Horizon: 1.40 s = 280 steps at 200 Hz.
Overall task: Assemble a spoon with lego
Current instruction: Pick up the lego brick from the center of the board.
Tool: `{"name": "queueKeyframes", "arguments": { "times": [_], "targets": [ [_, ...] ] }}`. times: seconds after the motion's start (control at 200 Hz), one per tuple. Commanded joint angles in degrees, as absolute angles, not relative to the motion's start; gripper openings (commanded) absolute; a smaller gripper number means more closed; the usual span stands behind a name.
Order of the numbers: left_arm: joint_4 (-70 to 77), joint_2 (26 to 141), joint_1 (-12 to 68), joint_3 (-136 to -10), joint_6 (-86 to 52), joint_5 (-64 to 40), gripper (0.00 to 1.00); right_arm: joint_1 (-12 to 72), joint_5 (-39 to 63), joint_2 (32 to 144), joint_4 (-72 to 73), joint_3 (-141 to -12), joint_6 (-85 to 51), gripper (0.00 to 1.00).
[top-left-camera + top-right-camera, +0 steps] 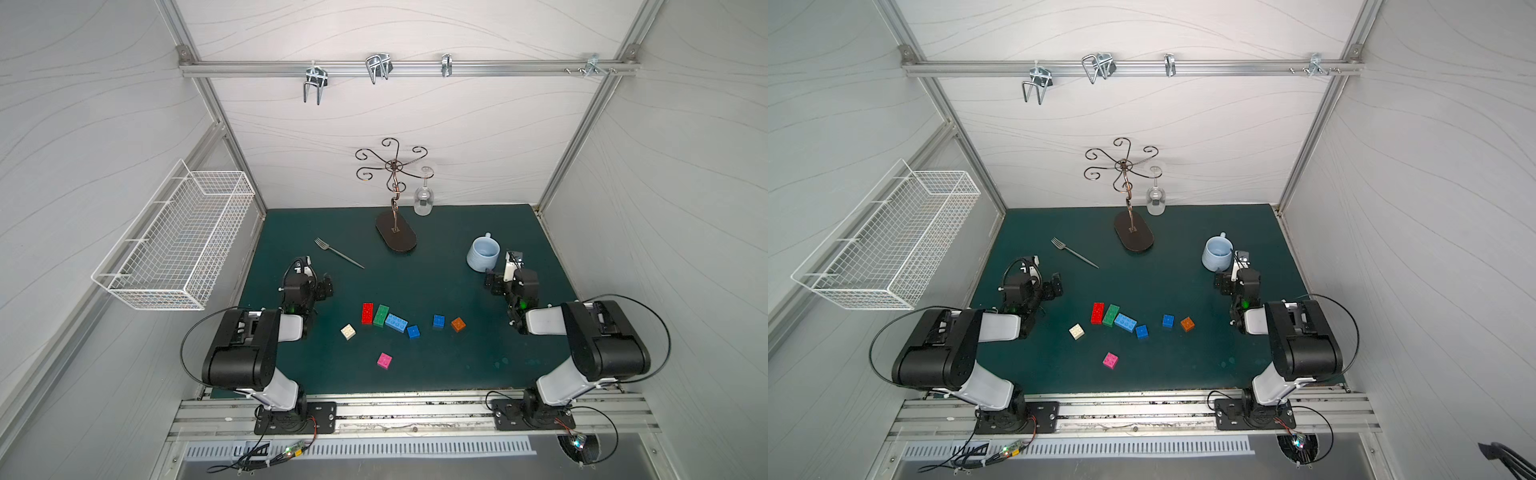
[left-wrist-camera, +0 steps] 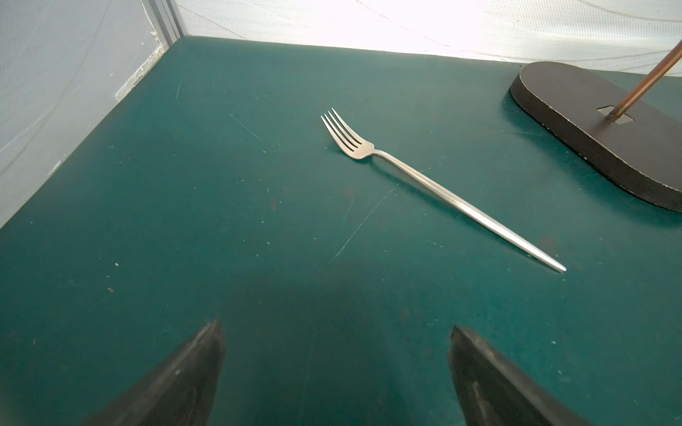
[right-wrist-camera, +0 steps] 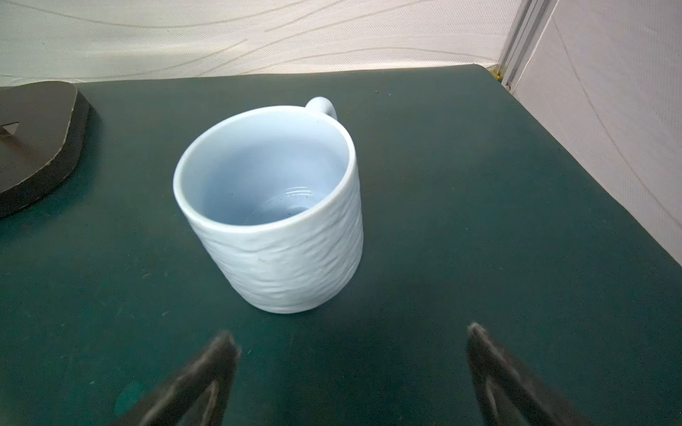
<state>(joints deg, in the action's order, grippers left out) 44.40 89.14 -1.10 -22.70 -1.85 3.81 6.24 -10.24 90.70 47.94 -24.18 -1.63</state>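
The lego lies as several loose bricks mid-mat in both top views: red (image 1: pixel 367 312), green (image 1: pixel 381 315) and light blue (image 1: pixel 396 322) long ones side by side. Two blue squares (image 1: pixel 413 331) (image 1: pixel 439 321), an orange one (image 1: pixel 458 324), a white one (image 1: pixel 348 331) and a pink one (image 1: pixel 384 360) lie around them. The spoon is out of view. My left gripper (image 1: pixel 326 286) (image 2: pixel 336 328) hovers open and empty left of the bricks. My right gripper (image 1: pixel 490 282) (image 3: pixel 350 332) is open and empty to their right. Neither wrist view shows a brick.
A metal fork (image 1: pixel 338 252) (image 2: pixel 435 188) lies beyond the left gripper. A pale blue mug (image 1: pixel 482 253) (image 3: pixel 273 210) stands just ahead of the right gripper. A dark-based wire stand (image 1: pixel 396 237) holding a wine glass (image 1: pixel 424 199) is at the back. A white wire basket (image 1: pixel 174 241) hangs on the left wall.
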Motion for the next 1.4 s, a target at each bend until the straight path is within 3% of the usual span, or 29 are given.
{"name": "queueKeyframes", "arguments": {
  "times": [0.0, 0.685, 0.76, 0.85, 0.985, 1.121, 1.241, 1.396],
  "targets": [
    [46.92, 88.86, -1.41, -24.52, -1.32, 3.34, 1.00, 6.06, -9.75, 90.21, 47.89, -24.35, -1.04, 0.99],
    [47.68, 88.57, -1.67, -24.50, -0.95, 1.55, 1.00, 5.45, -7.66, 90.02, 48.11, -24.14, -0.72, 0.99],
    [35.29, 84.69, 1.13, -29.16, 1.97, 4.35, 1.00, 6.46, -9.66, 87.52, 47.00, -24.06, -0.59, 0.99],
    [19.30, 79.02, 3.78, -36.01, -1.07, 10.30, 1.00, 11.37, -19.29, 78.97, 32.80, -27.18, -0.76, 0.99],
    [6.36, 71.65, 4.23, -39.10, -7.05, 4.46, 1.00, 21.26, -27.40, 69.21, 2.06, -36.06, -6.12, 0.99],
    [-2.57, 65.64, 7.90, -40.21, -9.17, 3.07, 1.00, 29.71, -23.18, 63.42, -22.53, -44.20, -19.19, 0.99],
    [-10.00, 63.09, 10.64, -43.12, -12.35, 2.08, 1.00, 32.00, -15.83, 66.53, -41.40, -51.09, -32.89, 0.99],
    [-11.11, 60.63, 16.78, -41.45, -16.75, -0.01, 1.00, 33.51, -7.72, 73.91, -45.79, -53.96, -37.85, 0.99]
  ]
}}
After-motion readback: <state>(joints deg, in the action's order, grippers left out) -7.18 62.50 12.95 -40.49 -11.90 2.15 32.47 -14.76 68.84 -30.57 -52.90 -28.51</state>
